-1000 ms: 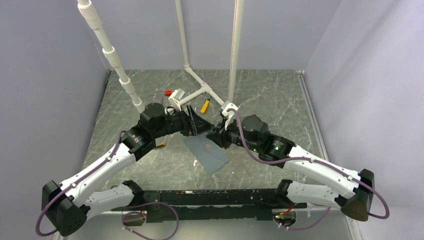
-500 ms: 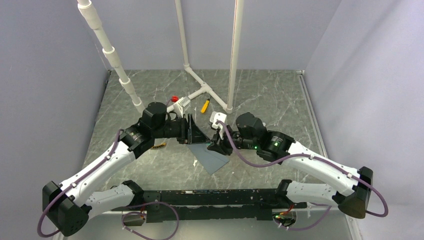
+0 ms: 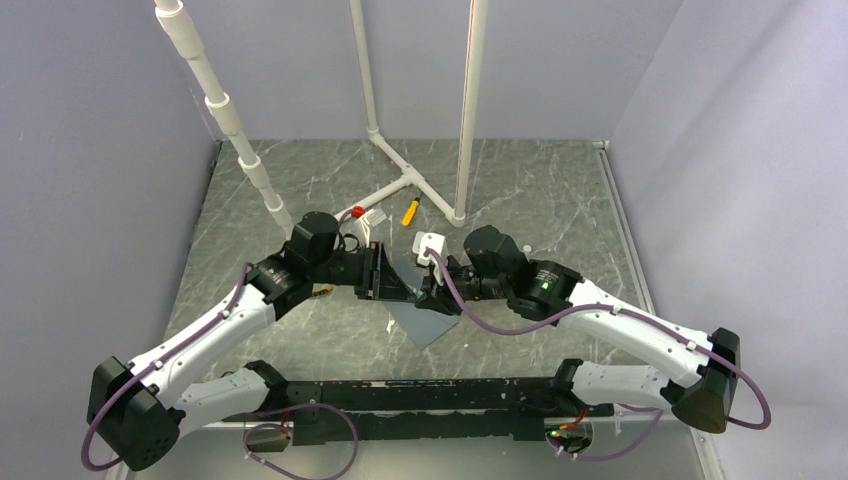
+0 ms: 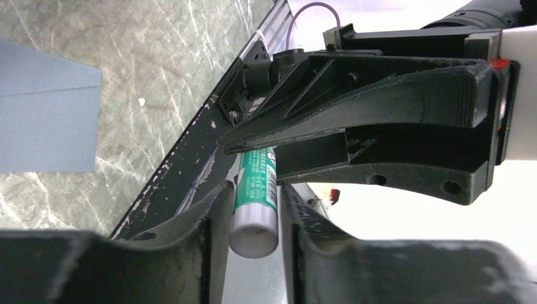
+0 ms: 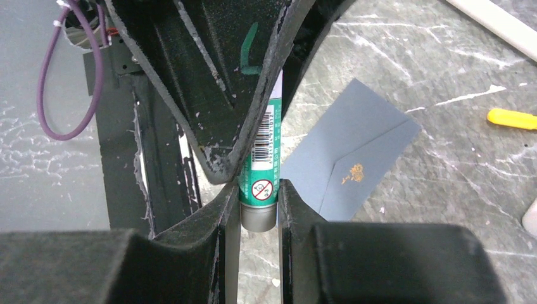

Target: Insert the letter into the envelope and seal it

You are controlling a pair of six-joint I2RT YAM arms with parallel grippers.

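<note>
Clamping glue stick (image 5: 259, 152): R end effector; closing on it: L end effector (image 4: 254, 209); envelope (image 5: 354, 158) below.

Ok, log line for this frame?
left gripper: closing on glue stick | right gripper: shut on glue stick | envelope: flat on table | letter: not visible

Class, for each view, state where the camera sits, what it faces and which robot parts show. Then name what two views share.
Top: above, behind the bases, facing down at the table; both arms show.
Left wrist: on the left arm, facing the glue stick between the left gripper's closing fingers.
Right wrist: on the right arm, facing the same stick in the right gripper.
Shared: both wrist views show the stick and envelope.
</note>
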